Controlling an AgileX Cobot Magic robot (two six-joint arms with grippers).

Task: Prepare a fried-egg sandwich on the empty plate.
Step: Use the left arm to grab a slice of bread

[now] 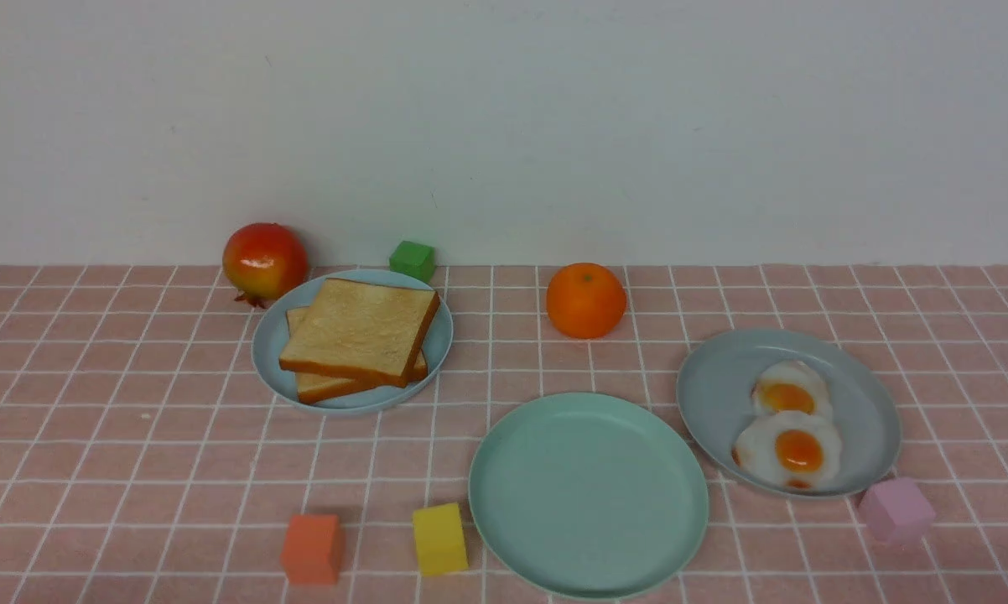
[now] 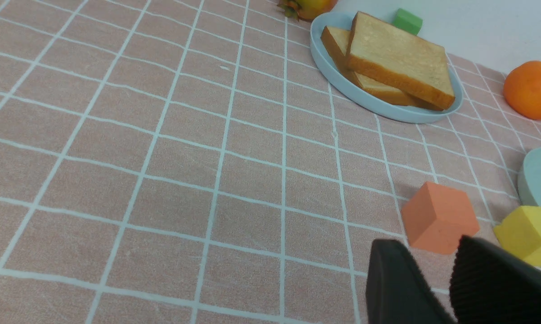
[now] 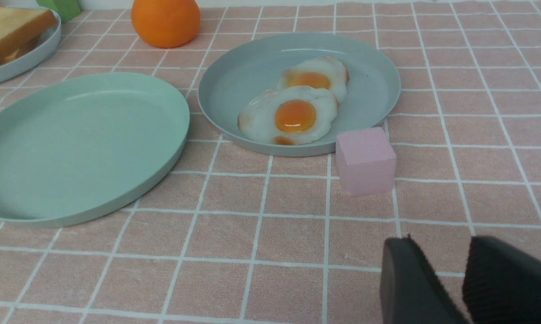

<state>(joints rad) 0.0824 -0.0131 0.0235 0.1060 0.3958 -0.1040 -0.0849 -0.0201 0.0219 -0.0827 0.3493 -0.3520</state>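
Nearest, the left gripper and right gripper hang with jaws narrowly parted, holding nothing. The empty plate lies bare just beyond, centre. Farther left, the top toast slice probably wants wider jaws pinching its overhanging edge, sparing the slice beneath.

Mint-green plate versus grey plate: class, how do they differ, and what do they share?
The mint-green plate is empty; the grey plate holds two fried eggs. The mint-green plate lies nearer the robot; the grey plate lies farther back, to its right. Both are round, low-rimmed.
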